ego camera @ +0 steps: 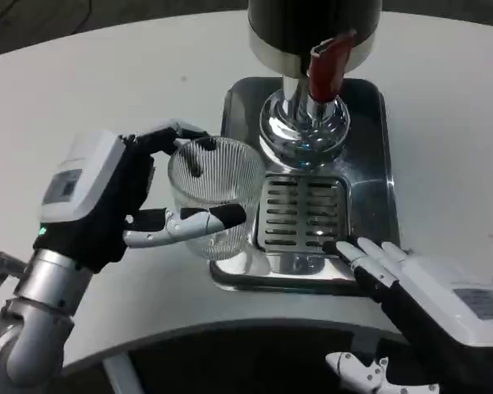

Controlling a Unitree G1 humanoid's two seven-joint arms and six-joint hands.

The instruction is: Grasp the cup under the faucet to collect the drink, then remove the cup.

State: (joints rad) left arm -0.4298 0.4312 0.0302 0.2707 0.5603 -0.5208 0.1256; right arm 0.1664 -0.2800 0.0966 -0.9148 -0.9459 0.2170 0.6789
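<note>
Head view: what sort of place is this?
Probably a lab mock-up of a drinks station: a chrome drink dispenser with a red tap lever stands on a steel drip tray with a slotted grate on a white table. The left hand holds a ribbed clear glass cup.

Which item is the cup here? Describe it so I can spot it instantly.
Start at the dark drink dispenser at the top and its steel drip tray. At the tray's left edge is the cup, held in the air by the left hand. It is the one clear, vertically ribbed glass tumbler among metal parts.
</note>
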